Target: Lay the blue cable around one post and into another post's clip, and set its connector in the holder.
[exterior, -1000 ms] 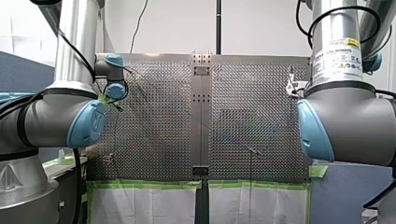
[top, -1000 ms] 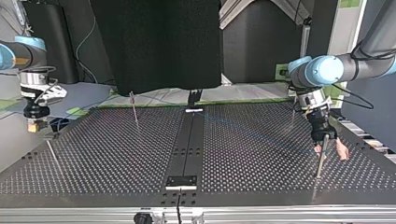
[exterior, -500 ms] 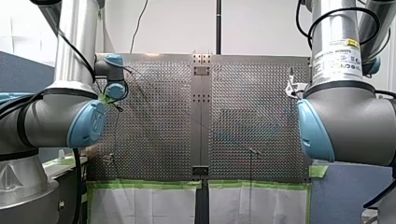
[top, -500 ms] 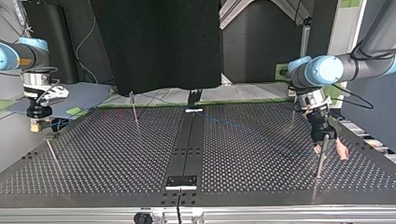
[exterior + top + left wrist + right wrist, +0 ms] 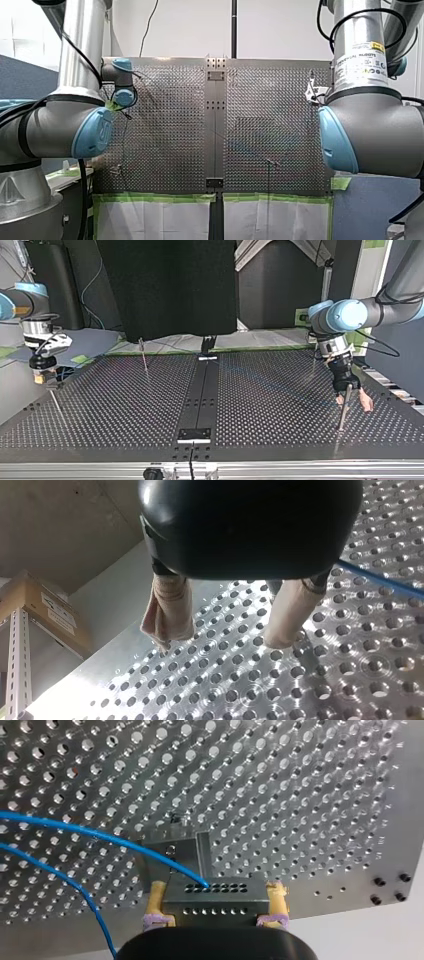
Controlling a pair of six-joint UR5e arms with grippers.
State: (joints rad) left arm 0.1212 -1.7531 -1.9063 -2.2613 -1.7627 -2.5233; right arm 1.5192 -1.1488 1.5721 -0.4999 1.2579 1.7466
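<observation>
In the right wrist view my right gripper is shut on a grey connector block, yellow pads on both of its ends. The blue cable runs out of the block's top, and a second stretch curves beside the gripper. A small metal bracket sits on the plate just ahead of the block; contact cannot be told. In the top view this gripper hangs low at the left edge. My left gripper is open, beige pads apart over the plate, with the cable passing beside it. It stands by a thin post.
More thin posts stand on the perforated plate at the top view's back and front left. A black centre strip runs across the plate. The plate's edge lies close beside my right gripper.
In the top view my right gripper has sunk a little toward the plate at the left edge. My left arm has not moved.
</observation>
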